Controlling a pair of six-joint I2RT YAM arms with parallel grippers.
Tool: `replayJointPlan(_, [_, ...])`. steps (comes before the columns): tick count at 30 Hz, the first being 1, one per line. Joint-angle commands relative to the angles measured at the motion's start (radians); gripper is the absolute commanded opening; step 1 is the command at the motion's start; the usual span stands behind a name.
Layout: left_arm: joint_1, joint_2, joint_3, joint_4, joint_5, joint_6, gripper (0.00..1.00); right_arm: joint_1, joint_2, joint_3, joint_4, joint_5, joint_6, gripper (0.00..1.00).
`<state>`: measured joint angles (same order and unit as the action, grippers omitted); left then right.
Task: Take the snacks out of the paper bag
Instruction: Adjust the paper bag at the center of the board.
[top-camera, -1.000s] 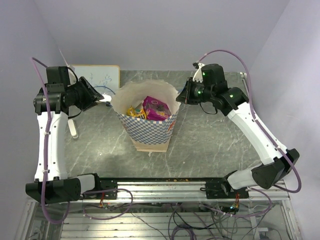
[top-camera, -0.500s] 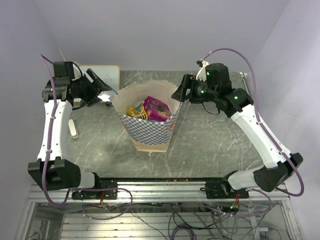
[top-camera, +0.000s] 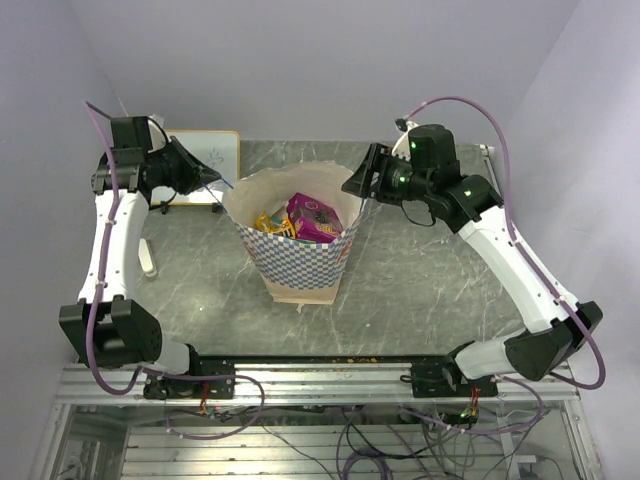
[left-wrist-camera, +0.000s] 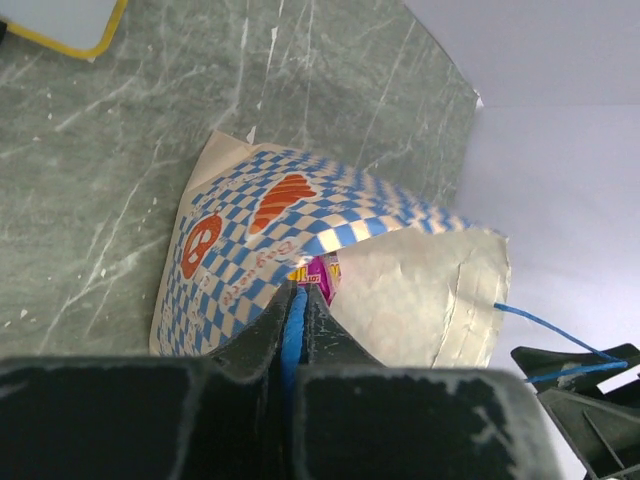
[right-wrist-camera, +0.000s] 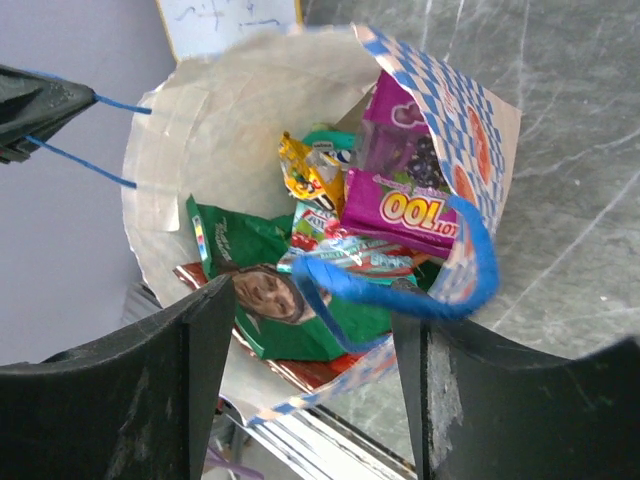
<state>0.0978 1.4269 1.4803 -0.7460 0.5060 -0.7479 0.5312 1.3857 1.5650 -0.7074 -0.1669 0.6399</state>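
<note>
The paper bag (top-camera: 297, 250) stands upright mid-table, cream above a blue-checkered band, mouth open. Inside lie the snacks: a purple packet (right-wrist-camera: 410, 190), a green chip bag (right-wrist-camera: 270, 300), a yellow packet (right-wrist-camera: 310, 175) and red foil (right-wrist-camera: 300, 372). My left gripper (top-camera: 212, 180) sits at the bag's left rim, shut on the thin blue cord handle (left-wrist-camera: 293, 325). My right gripper (top-camera: 353, 186) hangs over the right rim, open; the other blue handle loop (right-wrist-camera: 400, 285) curls loose between its fingers (right-wrist-camera: 190, 370).
A small whiteboard (top-camera: 210, 158) leans at the back left, just behind the left gripper. A white block (top-camera: 148, 258) lies on the table left of the bag. Purple walls close in on both sides and the back.
The left gripper opened, slid up toward the bag's left rim and closed on the blue cord. The right gripper went from shut to open at the right rim.
</note>
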Motion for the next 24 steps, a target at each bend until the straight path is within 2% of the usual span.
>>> replayJointPlan(1, [0.005,0.000,0.103,0.013,0.021,0.014,0.07,-0.004,0.023,0.015,0.092,0.010,0.052,0.60])
replayJointPlan(4, [0.006,0.010,0.167,-0.014,0.022,0.026,0.07,-0.004,0.058,0.030,0.107,-0.003,0.045,0.46])
replayJointPlan(9, [0.022,0.028,0.287,-0.066,0.020,0.036,0.07,0.017,0.091,0.060,0.152,-0.117,-0.007,0.00])
replayJointPlan(20, [0.140,0.043,0.448,-0.144,0.056,0.077,0.07,0.211,0.150,0.022,0.385,-0.289,-0.043,0.00])
replayJointPlan(24, [0.146,0.046,0.447,-0.047,0.165,0.043,0.07,0.244,0.171,0.009,0.363,-0.315,-0.085,0.00])
